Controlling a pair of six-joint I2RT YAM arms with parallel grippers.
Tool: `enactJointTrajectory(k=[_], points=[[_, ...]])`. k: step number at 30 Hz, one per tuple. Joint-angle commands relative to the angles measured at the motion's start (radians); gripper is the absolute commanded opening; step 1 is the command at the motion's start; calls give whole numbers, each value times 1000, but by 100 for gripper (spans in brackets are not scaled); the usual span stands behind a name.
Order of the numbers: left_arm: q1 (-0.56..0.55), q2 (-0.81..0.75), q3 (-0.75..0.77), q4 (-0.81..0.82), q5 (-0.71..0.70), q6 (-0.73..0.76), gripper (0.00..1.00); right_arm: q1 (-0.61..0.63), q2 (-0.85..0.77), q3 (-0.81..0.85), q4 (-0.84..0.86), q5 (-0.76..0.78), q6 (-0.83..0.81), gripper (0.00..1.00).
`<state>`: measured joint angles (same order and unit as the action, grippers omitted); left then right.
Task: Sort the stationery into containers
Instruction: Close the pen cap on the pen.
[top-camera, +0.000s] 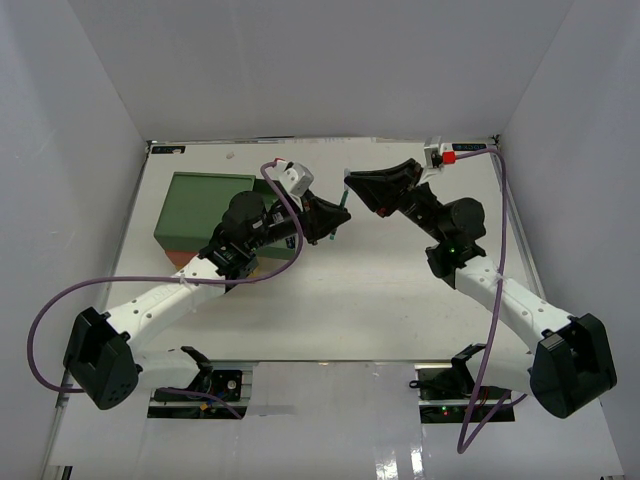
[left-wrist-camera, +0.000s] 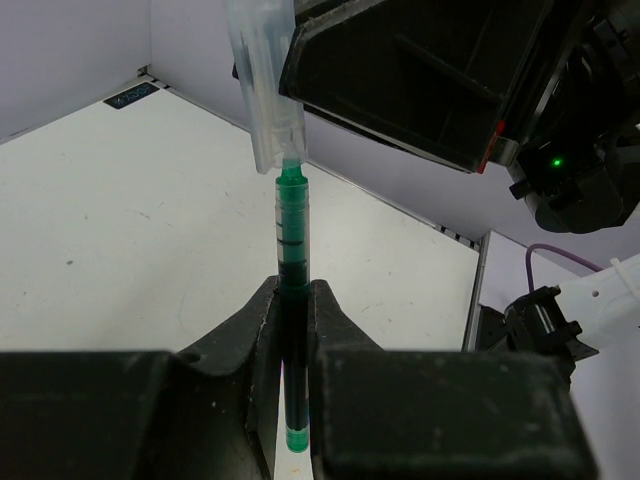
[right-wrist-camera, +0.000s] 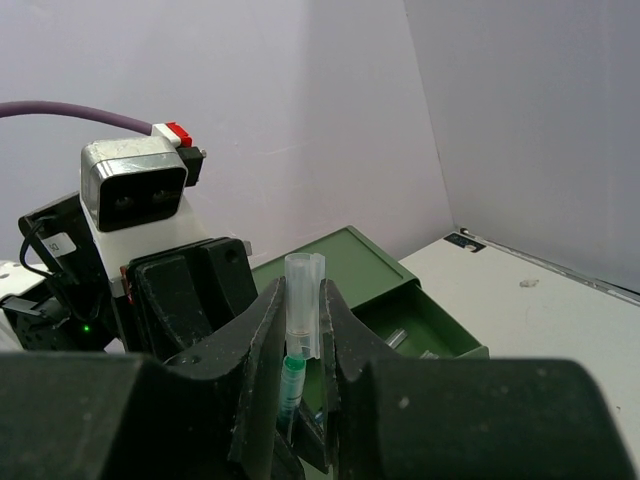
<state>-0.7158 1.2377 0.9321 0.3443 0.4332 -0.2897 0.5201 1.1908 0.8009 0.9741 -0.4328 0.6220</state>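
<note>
A thin green pen (left-wrist-camera: 292, 260) stands upright, clamped between my left gripper's (left-wrist-camera: 293, 295) fingers. Its clear cap (left-wrist-camera: 265, 80) sits at the pen's top end and is clamped in my right gripper (right-wrist-camera: 300, 295). In the right wrist view the cap (right-wrist-camera: 303, 300) meets the pen's green tip (right-wrist-camera: 291, 385). From above, both grippers meet over the table's far middle, left gripper (top-camera: 335, 215), right gripper (top-camera: 352, 185), with the pen (top-camera: 344, 200) between them. The drawer stack (top-camera: 205, 205) stands at the far left, and its green top drawer (right-wrist-camera: 440, 330) is pulled open. Other small items are in view in the drawer.
Small clear or grey items (right-wrist-camera: 397, 338) lie in the open green drawer. The red-orange tier (top-camera: 180, 258) and a yellow edge (top-camera: 265, 270) show under my left arm. White walls enclose the table on three sides. Purple cables loop from both arms.
</note>
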Motion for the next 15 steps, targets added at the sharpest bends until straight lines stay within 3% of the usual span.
enactJointTrajectory(k=[1,15], points=[[-4,-35,7,39,15,-9,0,6,-19,-3,66,3,-2,8],[-5,-6,-15,162,-1,-58,0,6,-31,-31,106,8,25,11]])
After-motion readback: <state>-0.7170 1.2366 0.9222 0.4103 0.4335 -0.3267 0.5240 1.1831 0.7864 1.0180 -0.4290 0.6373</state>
